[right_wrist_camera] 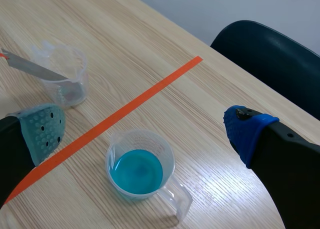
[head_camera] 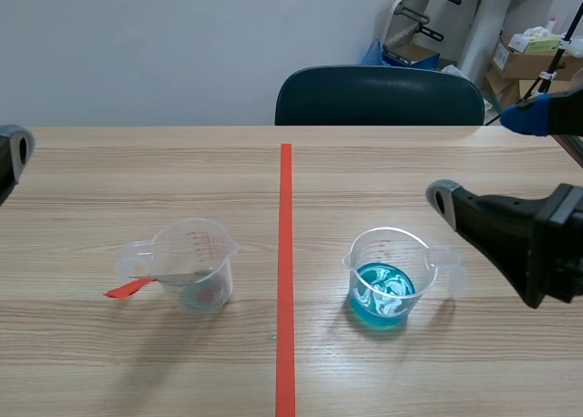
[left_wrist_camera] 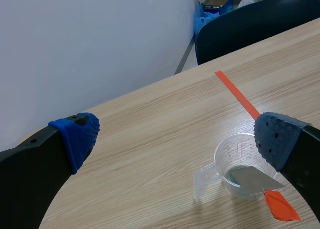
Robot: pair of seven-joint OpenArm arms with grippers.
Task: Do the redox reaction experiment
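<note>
With the left gripper (left_wrist_camera: pixel 177 139) and right gripper (right_wrist_camera: pixel 145 131) both released and empty, the thin, light, probably slippery metal strip (head_camera: pixel 173 278) leans in the clear cup (head_camera: pixel 193 262) left of the tape line (head_camera: pixel 285 253); grasp its orange-red tab (head_camera: pixel 127 289) overhanging the rim.

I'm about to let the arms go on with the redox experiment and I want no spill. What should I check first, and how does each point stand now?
1. Left gripper free: ok, open, holding nothing.
2. Right gripper free: ok, open, holding nothing.
3. Blue-liquid cup upright: ok, it stands on the table, right of the tape line.
4. Metal strip graspable: ok, it leans in the clear cup, orange end out over the rim.
5. Liquid in the clear cup: cannot tell.
6. Spills on the table: ok, none seen.
</note>
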